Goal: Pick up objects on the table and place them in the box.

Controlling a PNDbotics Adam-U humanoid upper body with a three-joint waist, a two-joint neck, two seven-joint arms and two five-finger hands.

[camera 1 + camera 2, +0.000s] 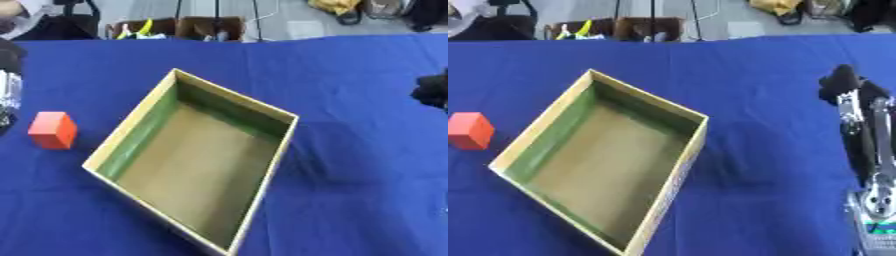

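Note:
An open cardboard box (282,145) with green inner walls and a brown floor sits skewed in the middle of the blue table; nothing lies inside it. An orange-red cube (52,130) rests on the cloth to the box's left, a short way off its left wall. Part of my left hand (9,85), black and silver, shows at the left edge just above the cube and holds nothing that I can see. My right hand (859,110) lies over the table's right side, well clear of the box, its fingers stretched out away from me and empty.
The blue cloth (763,165) covers the whole table. Beyond its far edge stand brown boxes (210,27) with yellow and green items, stand legs and a yellow bundle on the floor.

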